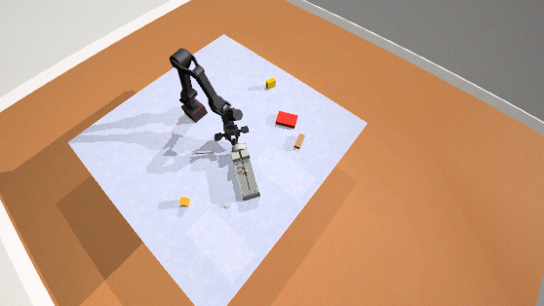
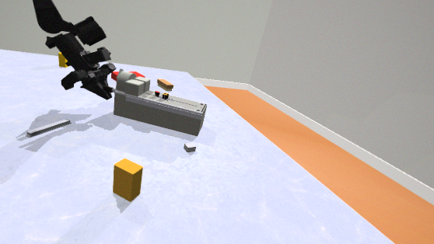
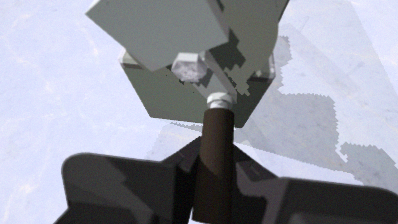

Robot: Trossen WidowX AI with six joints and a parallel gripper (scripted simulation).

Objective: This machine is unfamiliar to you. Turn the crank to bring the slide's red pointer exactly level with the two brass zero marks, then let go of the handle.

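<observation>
A: From the top, where is the machine [image 1: 245, 174]?
B: Mid-counter [image 1: 146, 205], the hand [image 1: 233, 139] at its far end.

A: And the exterior view?
B: The red pointer [image 2: 157, 93] sits just beside a brass mark [image 2: 166, 95], near the crank end.

A: The wrist view?
B: The hand [image 3: 212, 192] is clamped on the dark crank handle [image 3: 216, 150].

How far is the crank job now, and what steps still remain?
Done: the gripper has closed on the dark crank handle at the end of the grey machine.
In hand: cranking; the red pointer sits close beside a brass mark, though exact alignment is too small to judge.
Left: confirm level, then release the handle.
</observation>
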